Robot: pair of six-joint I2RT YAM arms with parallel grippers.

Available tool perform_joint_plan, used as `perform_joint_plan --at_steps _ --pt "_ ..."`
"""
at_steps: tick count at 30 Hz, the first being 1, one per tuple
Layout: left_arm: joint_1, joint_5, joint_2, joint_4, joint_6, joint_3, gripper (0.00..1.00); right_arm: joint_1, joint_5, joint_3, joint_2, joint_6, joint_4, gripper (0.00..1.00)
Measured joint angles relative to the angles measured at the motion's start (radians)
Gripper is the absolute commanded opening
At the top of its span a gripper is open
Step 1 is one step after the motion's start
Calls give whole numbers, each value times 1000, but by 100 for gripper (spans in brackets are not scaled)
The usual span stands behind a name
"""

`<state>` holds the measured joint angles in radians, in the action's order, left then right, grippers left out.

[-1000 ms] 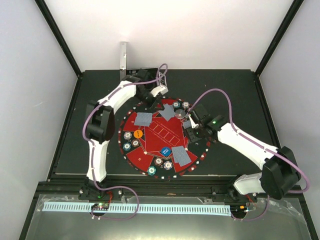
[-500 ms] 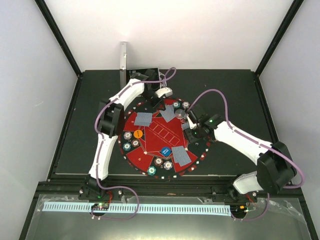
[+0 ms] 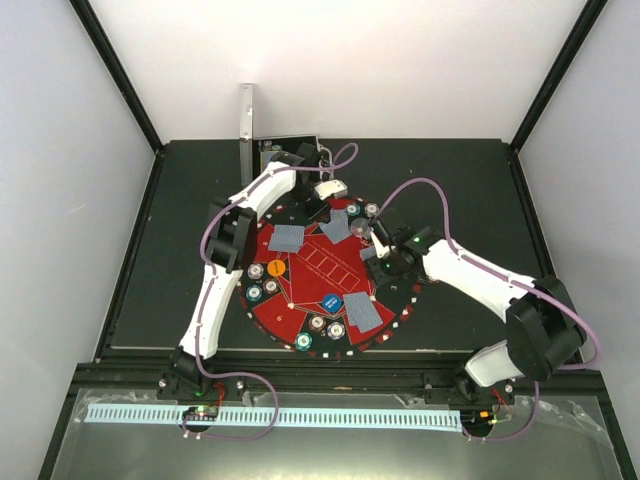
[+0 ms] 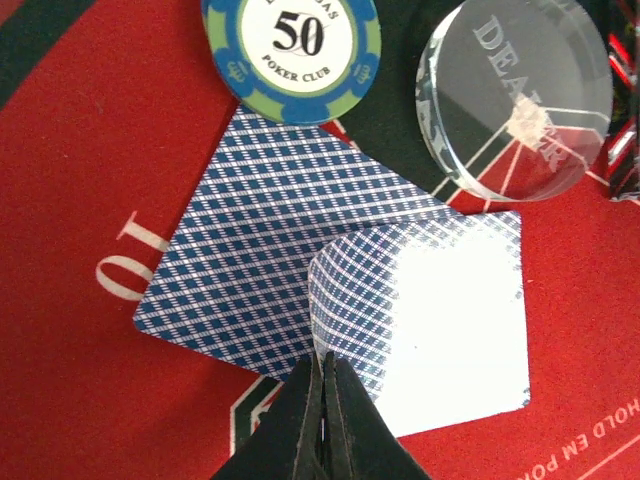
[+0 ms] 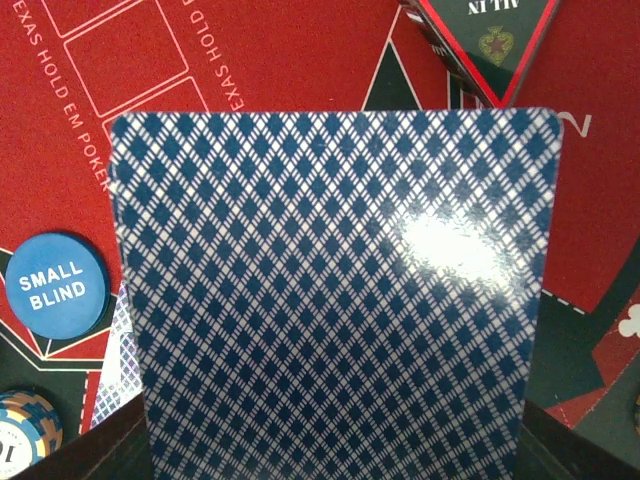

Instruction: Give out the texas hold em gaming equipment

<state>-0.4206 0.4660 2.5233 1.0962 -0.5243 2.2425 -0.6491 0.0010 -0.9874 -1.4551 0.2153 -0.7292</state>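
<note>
Dealing cards to the seats looks like the step in hand. The right claw point(image 5: 335, 455) pinches a card point(image 5: 330, 290) by its side edges, jaws partly spread to its width, holding it face away above the mat point(image 5: 250, 60); a small-blind disc point(image 5: 57, 285) lies to its left beneath. The next move, as I judge it, calls for bringing that card low over an unfilled seat and letting go flat, without knocking nearby chips. The left claw point(image 4: 325, 372) is pressed together and pinches the near edge of the top card point(image 4: 430, 320), which overlaps a second card point(image 4: 250, 250) just ahead. Farther ahead lie a chip point(image 4: 290, 45) and, to the right, a clear dealer disc point(image 4: 520, 95). The left arm stretches far across the tabletop, wrist bent downward; the right arm reaches in from the side, forearm angled inward.
</note>
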Motion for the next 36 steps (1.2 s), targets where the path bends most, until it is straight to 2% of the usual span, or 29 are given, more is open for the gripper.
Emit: perform_joint_plan --at_steps 4,10,13,21,26,30,36 --pt "0 -29 2 -13 -1 2 3 0 -6 -4 -9 0 0 62" --pt "0 -71 2 -55 -1 13 9 0 -12 -14 -21 0 6 62" --pt "0 -86 2 -63 -1 13 18 1 -14 -16 -24 0 6 62" --pt "0 -141 2 -95 24 13 51 1 -23 -18 -31 -4 6 62" --pt "0 -193 -23 -107 87 10 59 1 -32 -19 -30 -19 6 62" --pt "2 -233 -162 -169 164 -100 61 1 -54 -18 -12 -43 6 63" --pt "11 -268 -595 -370 365 -459 70 -9 -105 -18 28 -89 11 63"
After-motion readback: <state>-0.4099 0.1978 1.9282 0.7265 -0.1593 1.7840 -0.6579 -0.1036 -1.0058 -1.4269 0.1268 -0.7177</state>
